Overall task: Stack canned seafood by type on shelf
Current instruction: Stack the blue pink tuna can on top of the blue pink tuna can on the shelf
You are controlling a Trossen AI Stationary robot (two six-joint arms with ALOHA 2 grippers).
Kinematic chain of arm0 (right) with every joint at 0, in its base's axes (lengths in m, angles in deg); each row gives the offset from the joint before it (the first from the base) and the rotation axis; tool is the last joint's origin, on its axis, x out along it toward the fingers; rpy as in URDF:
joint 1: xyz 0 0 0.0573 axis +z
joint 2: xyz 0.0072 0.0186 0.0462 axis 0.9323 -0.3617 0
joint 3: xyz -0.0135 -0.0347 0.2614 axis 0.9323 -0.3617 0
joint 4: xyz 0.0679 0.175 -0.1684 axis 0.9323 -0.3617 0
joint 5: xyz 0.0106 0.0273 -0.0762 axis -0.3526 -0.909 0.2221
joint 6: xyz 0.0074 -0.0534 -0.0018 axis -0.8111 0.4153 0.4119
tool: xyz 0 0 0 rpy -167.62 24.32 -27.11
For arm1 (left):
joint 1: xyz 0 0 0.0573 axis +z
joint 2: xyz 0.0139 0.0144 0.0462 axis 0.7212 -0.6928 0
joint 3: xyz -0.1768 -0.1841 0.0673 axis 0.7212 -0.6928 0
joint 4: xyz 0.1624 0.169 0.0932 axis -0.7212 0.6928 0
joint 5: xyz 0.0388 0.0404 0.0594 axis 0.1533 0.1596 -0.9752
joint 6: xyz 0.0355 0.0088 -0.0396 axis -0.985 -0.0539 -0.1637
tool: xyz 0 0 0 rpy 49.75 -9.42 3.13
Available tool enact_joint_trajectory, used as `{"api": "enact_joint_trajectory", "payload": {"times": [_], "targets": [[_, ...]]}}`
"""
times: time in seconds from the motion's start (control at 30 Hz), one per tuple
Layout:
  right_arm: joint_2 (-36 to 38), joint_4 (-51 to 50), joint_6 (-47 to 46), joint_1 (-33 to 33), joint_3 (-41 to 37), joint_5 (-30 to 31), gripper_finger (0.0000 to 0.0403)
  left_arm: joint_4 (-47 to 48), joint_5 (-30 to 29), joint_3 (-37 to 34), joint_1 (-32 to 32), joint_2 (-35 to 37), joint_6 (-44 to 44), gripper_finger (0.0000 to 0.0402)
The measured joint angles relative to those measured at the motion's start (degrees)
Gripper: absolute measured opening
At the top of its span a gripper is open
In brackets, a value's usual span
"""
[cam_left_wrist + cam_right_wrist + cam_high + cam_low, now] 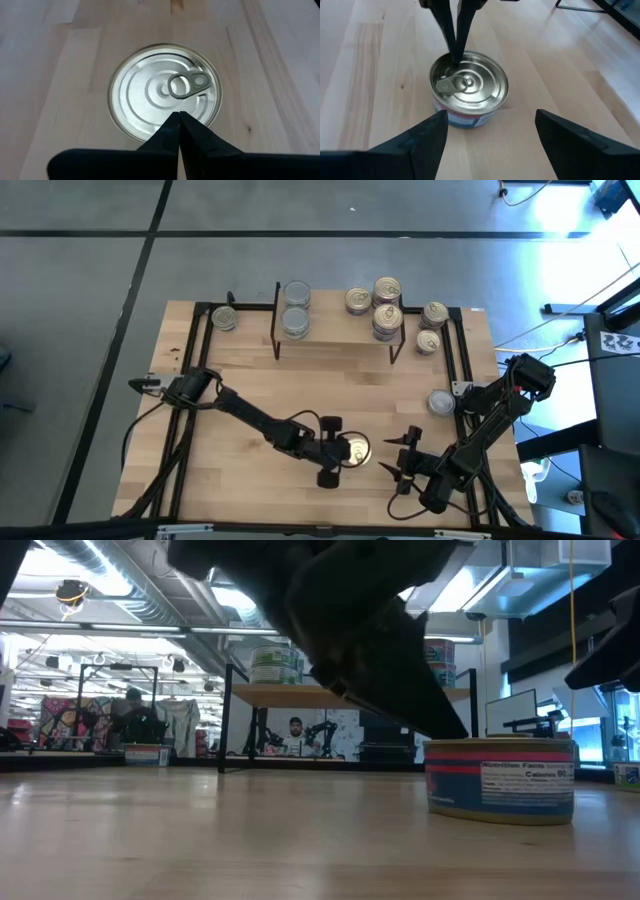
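Stacking is partly done: several cans (pixel 387 307) are seen on the shelf (pixel 335 330), others beside it. One tin (pixel 354 448) lies mid-desk under the left gripper's (pixel 345 451) shut, empty jaws; right gripper (pixel 402 456) is held wide nearby.

Bare tabletop (pixel 255 375) lies open before the shelf (pixel 335 345); nearer the front, the left gripper (pixel 345 450), fingers together over a pull-ring can (pixel 357 448), blocks the middle
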Motion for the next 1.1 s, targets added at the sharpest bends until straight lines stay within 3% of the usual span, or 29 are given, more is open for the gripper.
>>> {"api": "enact_joint_trajectory", "payload": {"times": [0.33,0.67,1.1], "targets": [[0.0,4.8,10.1,-0.1,0.0,-1.8,0.0298,-12.8,-1.3,-8.3,-0.1,0.4,2.8,0.0002],[-5.6,9.3,23.8,-4.4,0.0,-9.7,0.0298,-12.5,-2.1,-8.9,-1.0,0.3,4.4,0.0003],[-6.7,12.8,43.3,-5.6,0.0,-6.8,0.0298,-12.5,-2.4,-9.2,-0.9,0.3,4.6,0.0002]]}}
